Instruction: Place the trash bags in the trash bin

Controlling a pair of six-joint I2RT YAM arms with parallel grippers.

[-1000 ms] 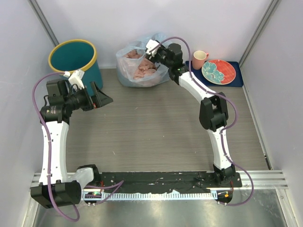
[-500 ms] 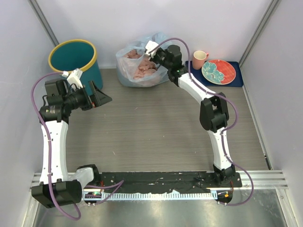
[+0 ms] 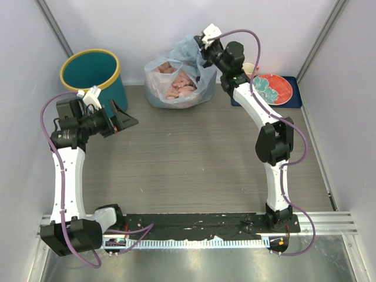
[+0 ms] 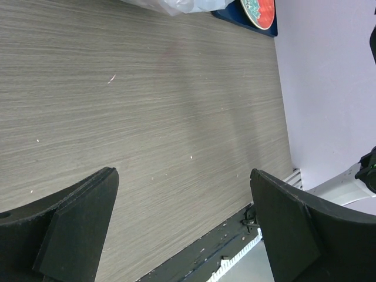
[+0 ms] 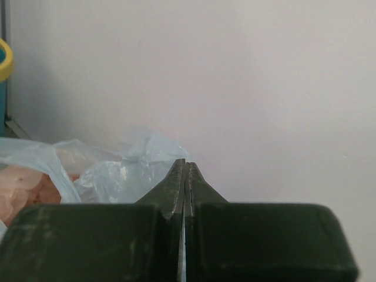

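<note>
One light-blue trash bag (image 3: 197,61) is in play, its thin film drawn up in a peak to the right pincer (image 3: 204,47). That pincer's jaws are pressed together with no gap. The wrist view shows crumpled blue film right at the tips, so it seems to be pinching a fold of the bag's top. Below that pincer the bag's body rests on the table (image 3: 188,153) with pink lumps inside. The teal trash bin (image 3: 94,51) stands well off to the pincer's left, near the left pincer (image 3: 124,117), which hangs wide open and empty. The step in hand looks like the lift, and the bag is not yet in the bin. Next, the right arm would need to raise the bag above the yellow rim, carry it leftward and release over the opening with the pink lumps still inside.
</note>
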